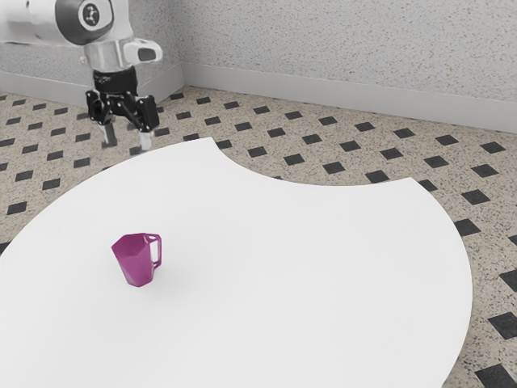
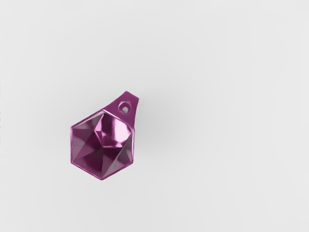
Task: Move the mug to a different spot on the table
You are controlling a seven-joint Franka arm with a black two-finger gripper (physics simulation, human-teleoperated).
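The magenta faceted mug (image 1: 137, 259) stands upright in the lower left of the exterior view, on the white table (image 1: 323, 267), with its loop handle (image 1: 155, 250) turned toward that view's right. In the wrist view the mug (image 2: 102, 147) is seen from above: a six-sided rim, angled inner facets and the handle (image 2: 124, 105) jutting from one corner.

It looks rigid, small and probably light. Its glossy, slanted facets narrow toward the base, so a grip low on the body could slip. The likeliest hold is across two opposite flat sides near the rim, or over the rim wall away from the handle.

There is one mug, with one handle, and one table. There is also one black gripper (image 1: 127, 136) in the upper left of the exterior view. Its two fingers are spread apart and hold nothing, well apart from the mug. Behind the table are a chequered floor (image 1: 339, 137) and a grey wall (image 1: 363, 40).
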